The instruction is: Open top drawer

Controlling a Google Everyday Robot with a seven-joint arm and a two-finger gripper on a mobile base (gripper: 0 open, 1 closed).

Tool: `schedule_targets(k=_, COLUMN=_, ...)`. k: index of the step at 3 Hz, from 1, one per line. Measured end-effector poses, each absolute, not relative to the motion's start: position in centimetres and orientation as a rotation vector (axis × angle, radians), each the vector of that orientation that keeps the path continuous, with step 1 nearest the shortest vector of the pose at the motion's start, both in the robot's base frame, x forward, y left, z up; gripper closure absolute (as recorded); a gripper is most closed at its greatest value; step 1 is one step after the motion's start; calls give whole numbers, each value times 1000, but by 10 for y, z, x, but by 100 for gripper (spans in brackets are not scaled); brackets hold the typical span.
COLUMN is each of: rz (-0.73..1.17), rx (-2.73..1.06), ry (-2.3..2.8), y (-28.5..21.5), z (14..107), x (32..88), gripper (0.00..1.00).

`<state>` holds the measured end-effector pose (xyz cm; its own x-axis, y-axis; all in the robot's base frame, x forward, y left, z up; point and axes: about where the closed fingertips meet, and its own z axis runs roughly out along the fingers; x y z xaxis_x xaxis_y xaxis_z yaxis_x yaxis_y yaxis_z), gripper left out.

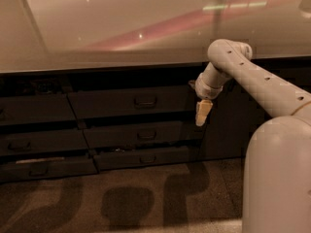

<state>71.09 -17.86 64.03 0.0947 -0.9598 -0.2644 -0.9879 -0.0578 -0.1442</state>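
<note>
The top drawer is the wide dark front just under the countertop, with a small rounded pull at its middle. Its front looks flush with the cabinet face. My gripper hangs from the white arm and points downward, just past the drawer's right end, level with the drawer's lower edge. It is well to the right of the pull and holds nothing that I can see.
Two slimmer drawers lie below the top one, and another drawer column stands at the left. A pale glossy countertop overhangs them. A plain dark door lies behind the gripper. My white body fills the lower right above brown floor.
</note>
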Motion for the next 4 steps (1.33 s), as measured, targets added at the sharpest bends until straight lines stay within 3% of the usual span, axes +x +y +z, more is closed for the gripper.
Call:
schedule_targets(k=1, rz=140, rx=-2091, ry=1934, y=-179, z=640, x=711, gripper=19)
schedule_targets(k=4, rz=140, rx=-2091, ry=1934, y=-179, z=640, x=711, gripper=89)
